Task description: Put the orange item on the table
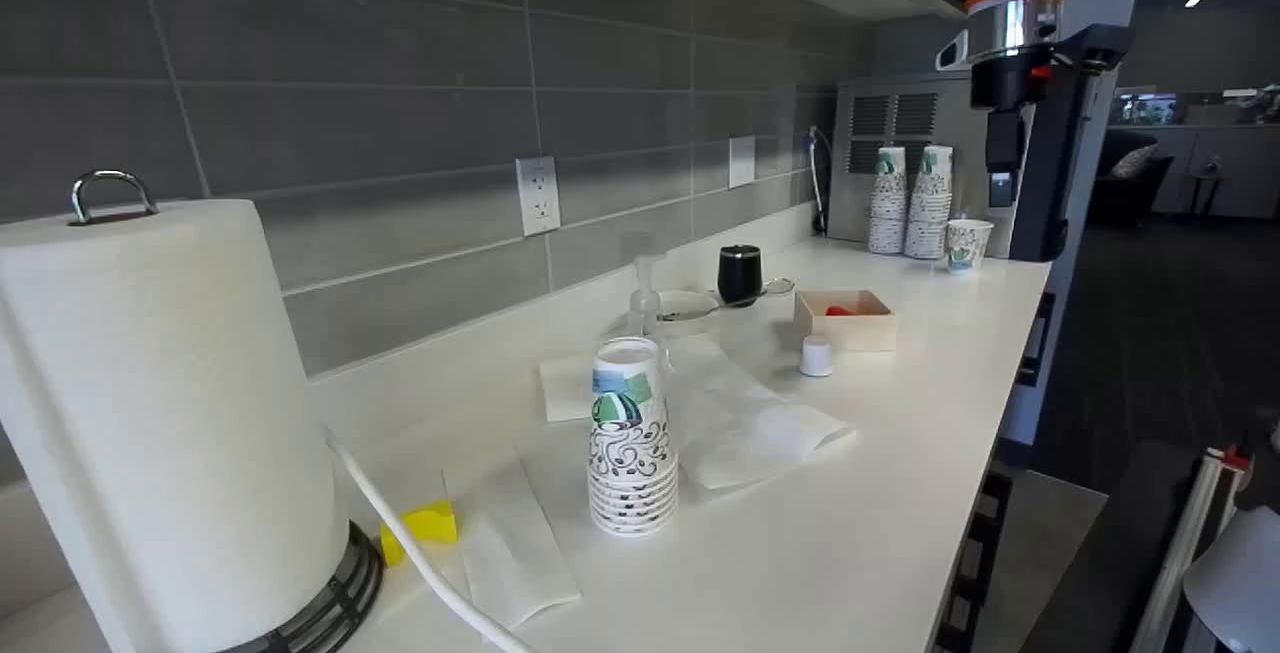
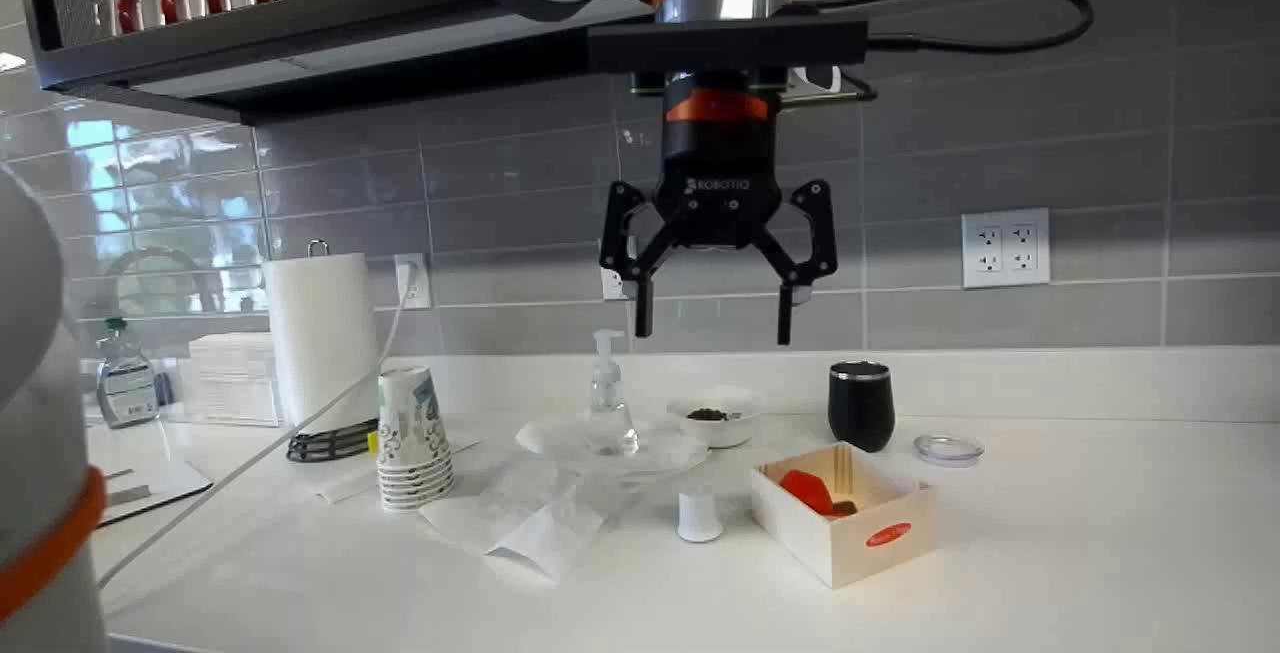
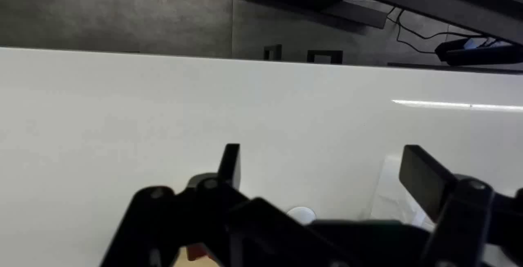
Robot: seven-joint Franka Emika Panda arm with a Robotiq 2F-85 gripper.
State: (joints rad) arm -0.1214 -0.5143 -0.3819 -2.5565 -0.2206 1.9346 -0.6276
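The orange item, a small orange-red piece, lies inside an open wooden box. It also shows over the box rim in an exterior view, and a dark red bit of it appears at the bottom of the wrist view, mostly hidden by the gripper. The box stands on the table, a long white countertop. My gripper is open and empty, pointing down, well above the counter. In the wrist view the two fingertips are wide apart with bare counter between them.
A white cup-like piece stands beside the box. A black tumbler, clear lid, white bowl and pump bottle are behind. Napkins, stacked paper cups and a paper towel roll lie farther along. A shelf hangs above.
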